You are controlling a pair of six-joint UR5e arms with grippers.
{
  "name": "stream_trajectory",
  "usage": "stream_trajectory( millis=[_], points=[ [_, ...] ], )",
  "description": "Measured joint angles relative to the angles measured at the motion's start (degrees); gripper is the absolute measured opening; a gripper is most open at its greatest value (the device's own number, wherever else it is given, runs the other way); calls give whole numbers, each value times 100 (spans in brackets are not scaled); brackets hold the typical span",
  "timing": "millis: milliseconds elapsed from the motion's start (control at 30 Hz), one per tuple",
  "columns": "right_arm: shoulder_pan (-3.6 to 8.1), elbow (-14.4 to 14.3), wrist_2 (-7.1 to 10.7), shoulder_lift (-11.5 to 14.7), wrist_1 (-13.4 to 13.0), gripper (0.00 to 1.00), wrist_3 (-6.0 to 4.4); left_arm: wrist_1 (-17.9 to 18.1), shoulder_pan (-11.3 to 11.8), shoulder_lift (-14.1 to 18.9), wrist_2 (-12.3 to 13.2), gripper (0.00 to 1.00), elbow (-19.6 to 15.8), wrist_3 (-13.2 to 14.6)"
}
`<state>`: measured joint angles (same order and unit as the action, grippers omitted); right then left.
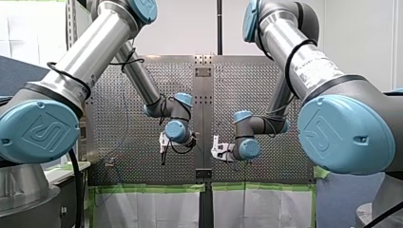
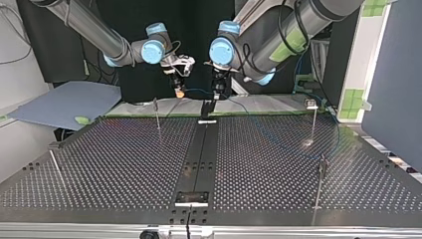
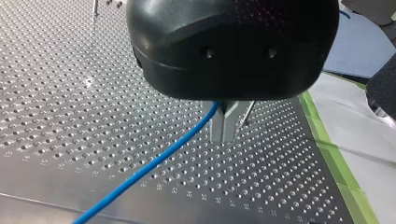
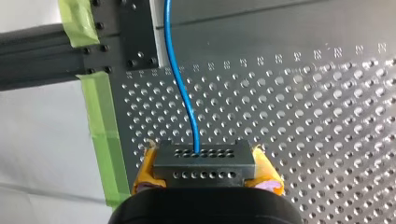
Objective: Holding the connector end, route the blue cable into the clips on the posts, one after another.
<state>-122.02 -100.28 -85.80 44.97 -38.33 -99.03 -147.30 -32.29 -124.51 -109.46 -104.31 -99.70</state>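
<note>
In the front view you see the left end effector (image 1: 164,145) and the right end effector (image 1: 216,152) near each other over the perforated bench (image 1: 123,118). In the top view, the blue cable (image 2: 199,91) runs between them, and a thin post (image 2: 157,113) stands near the right one, a little below it. In the left wrist view, the metal fingers (image 3: 218,126) are pressed together on the cable, which goes away below them. In the right wrist view, the yellow pads (image 4: 266,170) clamp the dark connector (image 4: 204,163); the cable leaves it straight ahead.
</note>
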Motion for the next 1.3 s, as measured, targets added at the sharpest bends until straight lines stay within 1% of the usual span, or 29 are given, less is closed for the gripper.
stream_trajectory(
  millis=[133, 200, 333, 400, 533, 600, 667, 767, 933, 1033, 1167, 1300],
  points=[
    [74, -8, -13, -13, -61, 0, -29, 19, -67, -3, -29, 0, 0, -3],
    [91, -24, -20, -36, -96, 0, -39, 66, -114, -4, -31, 0, 0, -7],
    [126, -114, -32, -172, -235, 0, -78, 172, -189, -19, -31, 0, 0, -49],
    [153, -180, -36, -250, -311, 0, -104, 250, -221, -83, -9, 0, 0, -81],
    [250, -360, -30, -370, -512, 0, -193, 454, -297, -285, 35, 0, -1, -121],
    [292, -404, -18, -388, -598, 0, -200, 571, -332, -399, 58, 0, 0, -141],
    [340, -428, -5, -398, -695, 0, -178, 681, -363, -512, 93, 0, 0, -158],
    [391, -442, 10, -401, -775, 0, -123, 821, -398, -666, 139, 0, 2, -191],
    [479, -447, 32, -404, -783, 0, -27, 899, -435, -884, 186, 0, 9, -215],
    [537, -479, 30, -403, -780, 0, 27, 977, -461, -1033, 260, 0, 36, -275],
    [629, -547, 28, -399, -782, 0, 69, 975, -552, -1230, 299, 0, 176, -393],
    [736, -630, 27, -396, -816, 0, 99, 993, -660, -1394, 203, 0, 370, -491]
  ],
)
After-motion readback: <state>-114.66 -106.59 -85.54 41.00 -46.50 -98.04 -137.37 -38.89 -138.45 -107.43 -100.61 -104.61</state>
